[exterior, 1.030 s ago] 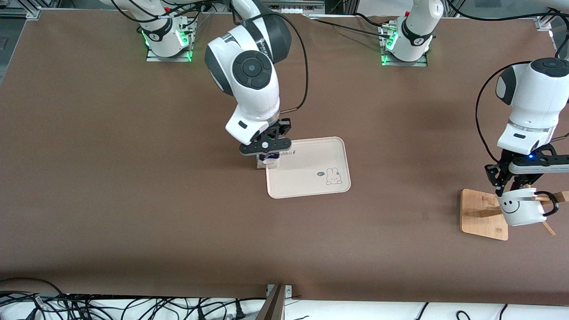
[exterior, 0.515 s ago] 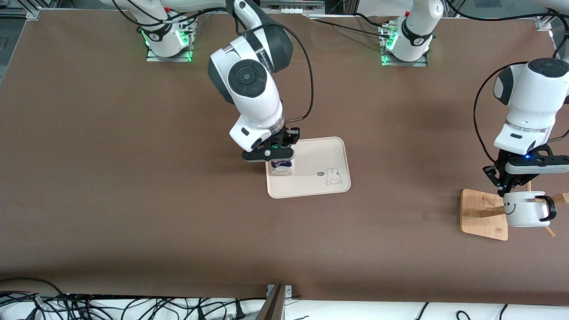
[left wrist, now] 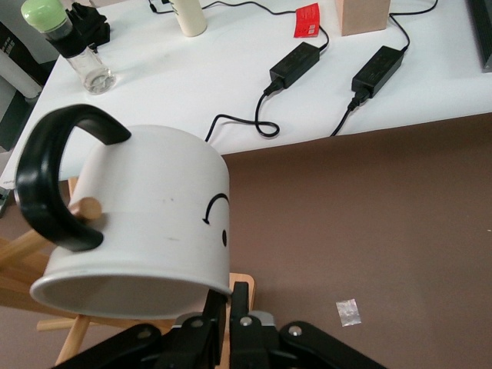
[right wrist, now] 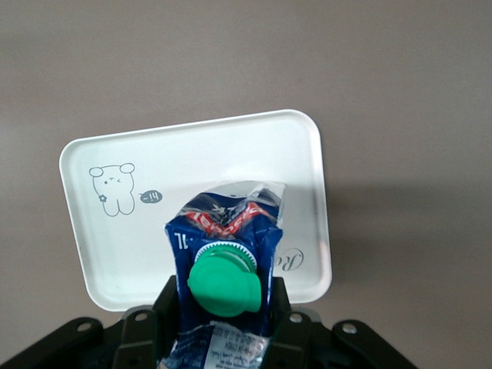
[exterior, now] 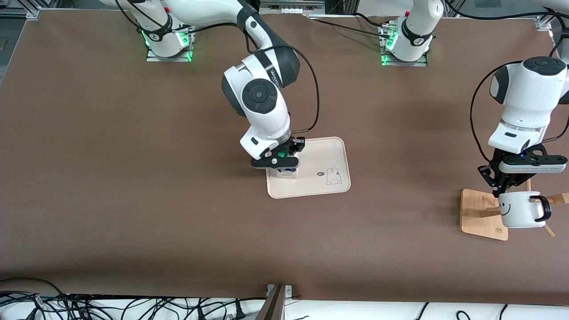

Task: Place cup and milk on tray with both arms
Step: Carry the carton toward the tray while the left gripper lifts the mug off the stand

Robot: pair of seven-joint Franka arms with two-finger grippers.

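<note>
Item: two-arm placing of cup and milk on tray; placement under way, neither item released.

Right pincer (exterior: 284,168): clamped on the milk (exterior: 287,172), over the part of the tray (exterior: 331,149) toward the right arm's end of the worktop (exterior: 133,186). Whether the carton's base already rests on the tray floor cannot be told. Handling note: the carton should probably go straight down, upright, until the base sits flat inside the raised rim; release only then, and lift clear vertically so the fingers do not tip it. Room should be left on the bunny side for the cup.

Left pincer (exterior: 502,191): pinching the rim wall of the cup (exterior: 520,211), over the wooden stand (exterior: 482,213) near the left arm's end of the worktop. In the left wrist view a stand peg (left wrist: 91,209) shows inside the loop of the handle (left wrist: 54,184). Handling note: the loop likely needs drawing along the peg until free before any carry toward the tray, which lies well apart; a sideways pull could drag the stand.

Description, milk: small carton, blue and white with red accents, round green screw cap (right wrist: 224,286), crumpled gable top.

Description, cup: white ceramic mug, black smiley face, black loop handle.

Description, tray: cream, rectangular, rounded corners, raised rim, bunny drawing (exterior: 332,176), script lettering.
</note>
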